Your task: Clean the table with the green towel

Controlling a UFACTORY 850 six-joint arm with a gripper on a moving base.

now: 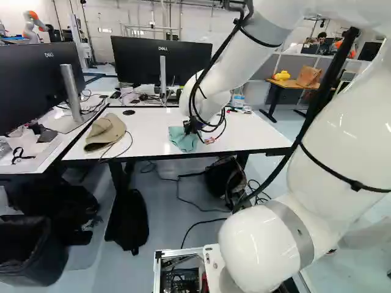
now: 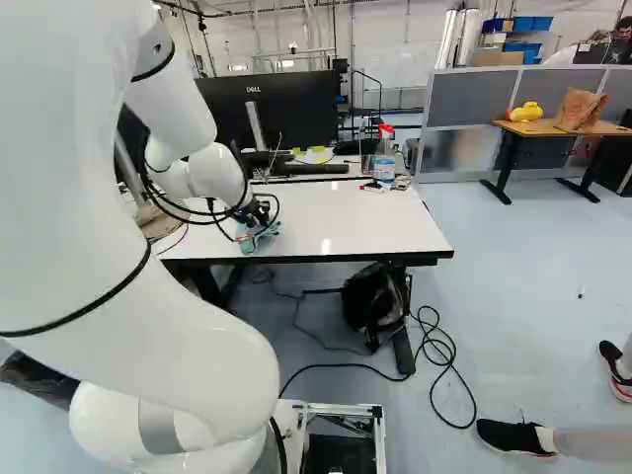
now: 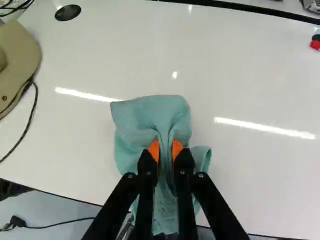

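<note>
My gripper (image 1: 194, 126) is low over the white table (image 1: 149, 135), near its front edge, with the green towel (image 1: 182, 140) at its tip. In the wrist view the gripper (image 3: 165, 148) is shut on the towel (image 3: 150, 114), a fold of cloth pinched between the orange pads. The towel lies bunched on the tabletop, part of it spread ahead of the fingers and part beneath them, reaching the table's front edge. The arm hides some of it in the right base view.
A beige hat (image 1: 105, 132) with a black cord lies left of the towel. Monitors (image 1: 160, 61) stand behind. A bottle (image 2: 384, 155) and markers (image 2: 373, 187) are at the table's back right. Another robot (image 1: 33, 25) stands far back. A foot (image 2: 513, 436) shows at right.
</note>
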